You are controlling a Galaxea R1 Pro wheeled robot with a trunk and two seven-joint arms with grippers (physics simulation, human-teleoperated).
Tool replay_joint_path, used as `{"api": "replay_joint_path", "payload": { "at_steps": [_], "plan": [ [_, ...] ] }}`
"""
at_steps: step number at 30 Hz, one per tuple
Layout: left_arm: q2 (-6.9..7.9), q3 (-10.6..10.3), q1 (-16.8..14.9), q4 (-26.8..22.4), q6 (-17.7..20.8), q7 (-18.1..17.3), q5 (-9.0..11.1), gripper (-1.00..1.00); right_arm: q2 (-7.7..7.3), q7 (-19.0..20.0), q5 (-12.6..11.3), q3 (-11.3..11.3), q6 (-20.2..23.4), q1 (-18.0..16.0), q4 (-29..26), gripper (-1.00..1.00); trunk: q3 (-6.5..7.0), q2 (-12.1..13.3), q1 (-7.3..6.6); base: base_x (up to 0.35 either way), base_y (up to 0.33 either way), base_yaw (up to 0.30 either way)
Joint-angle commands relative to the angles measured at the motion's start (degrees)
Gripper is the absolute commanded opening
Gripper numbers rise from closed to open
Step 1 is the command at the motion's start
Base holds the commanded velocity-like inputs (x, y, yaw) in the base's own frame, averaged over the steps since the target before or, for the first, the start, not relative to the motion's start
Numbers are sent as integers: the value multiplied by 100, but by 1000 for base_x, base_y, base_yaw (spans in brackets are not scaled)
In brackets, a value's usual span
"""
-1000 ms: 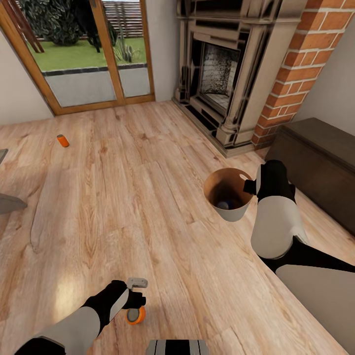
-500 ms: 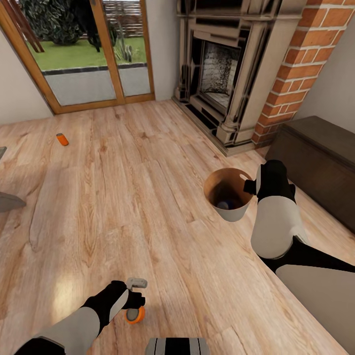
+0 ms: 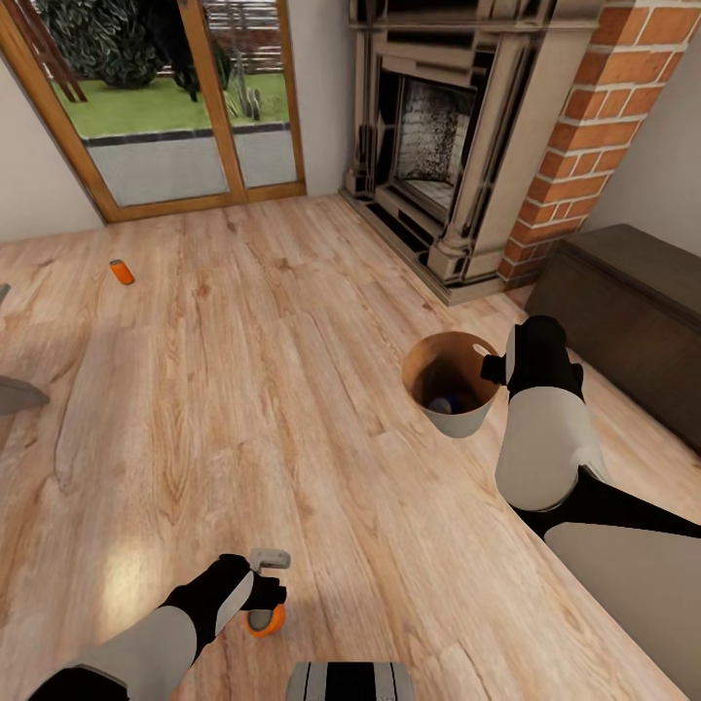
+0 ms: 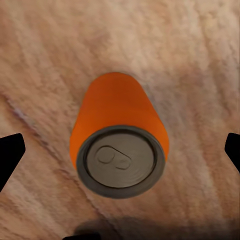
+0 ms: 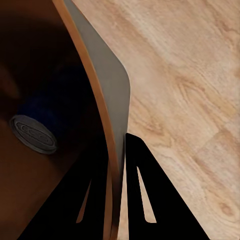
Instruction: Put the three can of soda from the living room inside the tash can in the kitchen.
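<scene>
- Far left on the wood floor point(image 3: 292, 370), we see one soda can point(image 3: 121, 272) standing near the glass doors point(image 3: 166, 107).
- Our left gripper point(image 3: 265, 587) hangs spread wide over a second soda can point(image 4: 119, 135), which stands upright on the floor between the fingertips point(image 4: 11, 155), untouched.
- Right of centre, the trash can point(image 3: 458, 419) holds a can point(image 5: 32, 132) inside.
- Our right gripper point(image 5: 119, 200) is clamped on the bin's rim, beside the brick fireplace point(image 3: 458, 146) and dark chest point(image 3: 623, 312).
</scene>
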Motion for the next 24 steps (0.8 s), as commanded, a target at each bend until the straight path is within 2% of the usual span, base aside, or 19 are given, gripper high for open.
{"api": "replay_joint_path", "payload": {
  "at_steps": [1, 5, 24],
  "plan": [
    [-1, 0, 0, 0, -1, 0, 0, 100, 0, 22, -71, 2, 0, -4, -2, -100, -18, -42, 22, 0, 0, 0],
    [-2, 0, 0, 1, -4, 0, 0, 100, 0, 22, -71, 2, 0, -4, -2, -100, -89, -203, 109, 0, 0, 0],
    [-12, -7, 2, -3, -22, 8, -5, 100, 0, 24, -62, 19, 0, -13, 12, -100, -89, -203, 109, 0, 0, 0]
  ]
}}
